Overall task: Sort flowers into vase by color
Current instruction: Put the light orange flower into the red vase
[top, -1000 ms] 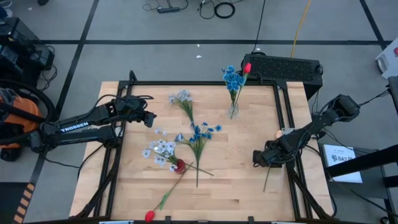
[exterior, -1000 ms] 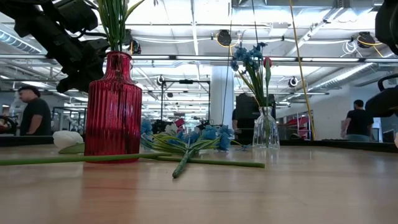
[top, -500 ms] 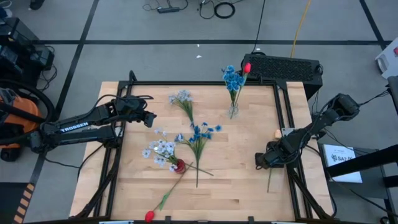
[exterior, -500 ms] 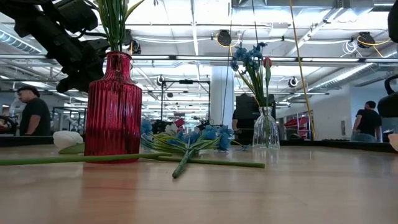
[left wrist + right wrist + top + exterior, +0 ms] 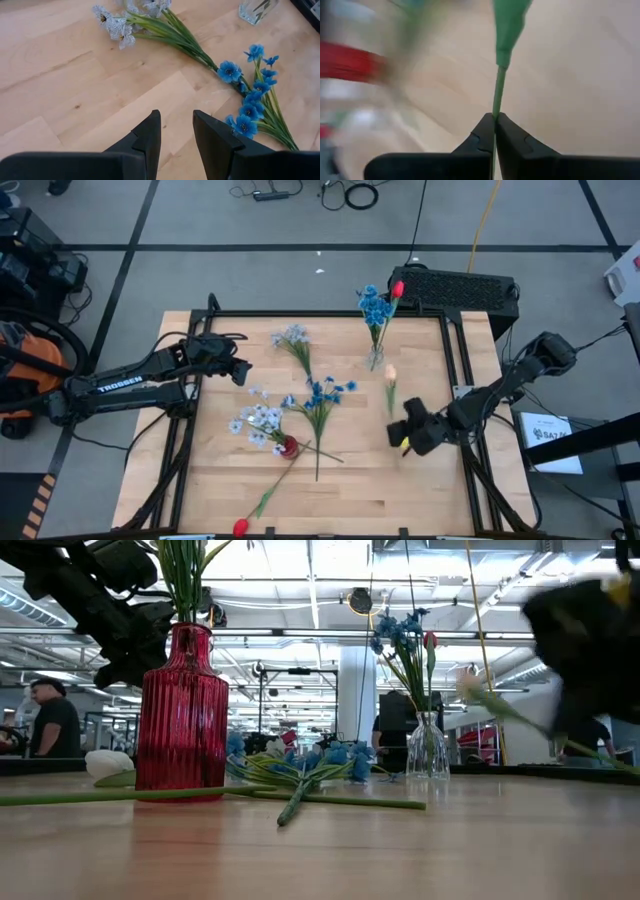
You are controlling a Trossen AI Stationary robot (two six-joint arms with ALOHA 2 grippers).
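Counter of pale wood sits in a black frame, with both dark arms reaching in from its sides.

The right arm comes in from the right edge, bent at the elbow, its wrist turned toward the middle. The right tool hangs over the counter's right half, its fingers pinched tight on the thin green stem of a small white-yellow bloom; the stem runs from the tool up toward the clear glass vase, the bloom near that vase but apart from it. In the low view the stem slants upward, off the wood.

The left arm lies stretched along the left side, forearm low, with the left tool over the upper left part of the counter. Its fingers stand partly apart with bare wood showing between them, holding nothing.

The red ribbed vase stands left of centre and carries pale blue-white flowers. The clear glass vase at the back holds bright blue flowers and a red bud.

Loose on the wood lie a bright blue spray at centre, a pale blue-white spray just behind it, and a red tulip bud at the front edge, its stem pointing toward the red vase.
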